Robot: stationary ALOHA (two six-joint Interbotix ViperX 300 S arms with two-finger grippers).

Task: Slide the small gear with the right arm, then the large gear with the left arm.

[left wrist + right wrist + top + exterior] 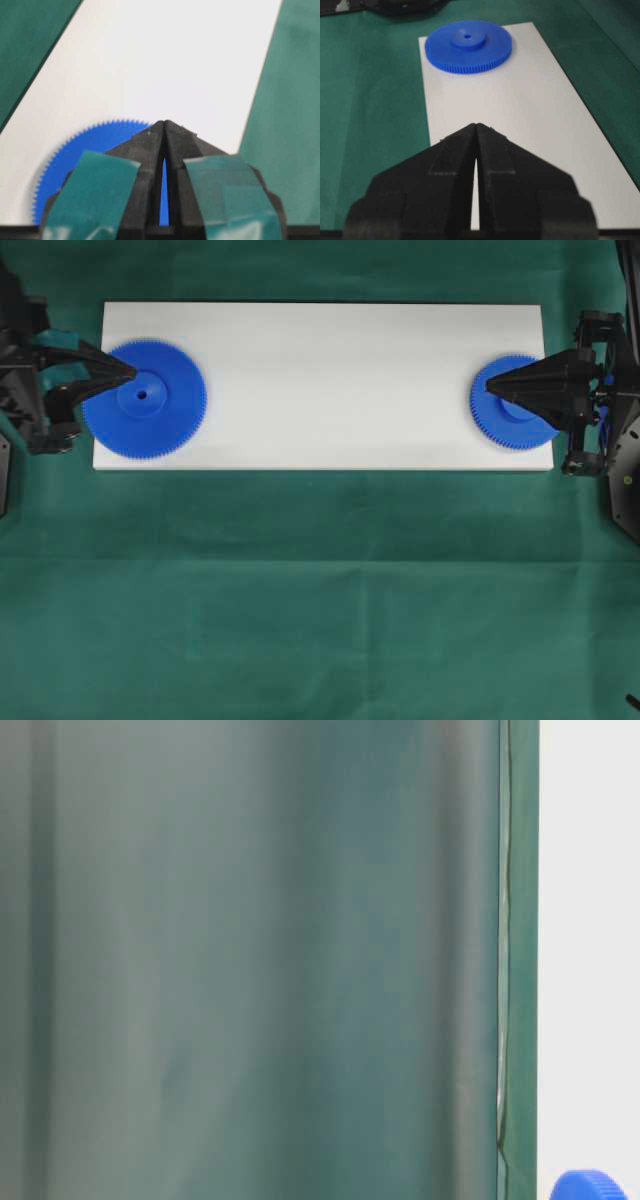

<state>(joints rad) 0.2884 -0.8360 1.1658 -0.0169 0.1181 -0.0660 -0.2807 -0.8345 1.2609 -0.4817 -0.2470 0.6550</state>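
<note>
Both gears are laid flat on the white board (320,390), hubs and centre holes facing straight up; being round, no long side can be told. The small gear (512,412) is seen right under the closed tip of the right gripper (490,388), and the large gear (145,398) is seen under and just ahead of the left gripper (133,371), whose taped fingers (150,150) are pressed together with nothing held. The board is laid on a green cloth (320,590), and more green cloth is hung behind the table.
</note>
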